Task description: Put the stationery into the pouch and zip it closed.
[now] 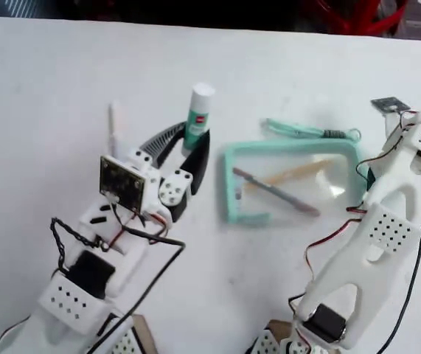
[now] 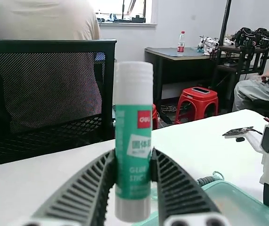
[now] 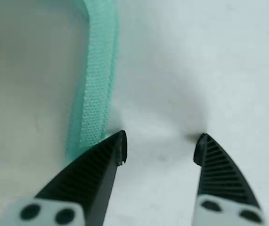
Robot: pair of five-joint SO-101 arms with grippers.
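A glue stick [image 1: 197, 114] with a green label and white cap stands upright, lifted off the table, in my left gripper [image 1: 184, 151], which is shut on its lower body [image 2: 133, 155]. The clear pouch with a mint green edge [image 1: 291, 181] lies flat to its right, with a pencil and a grey pen [image 1: 275, 192] inside. Its zipper pull and strap [image 1: 310, 133] lie along the far edge. My right gripper [image 3: 160, 141] is open, fingertips on the table just beside the pouch's green edge [image 3: 94, 89], at the pouch's right end [image 1: 369, 177].
A thin white stick [image 1: 112, 125] lies on the table left of the left gripper. A small dark camera board is mounted on the right arm. A chair and a seated person stand beyond the far table edge.
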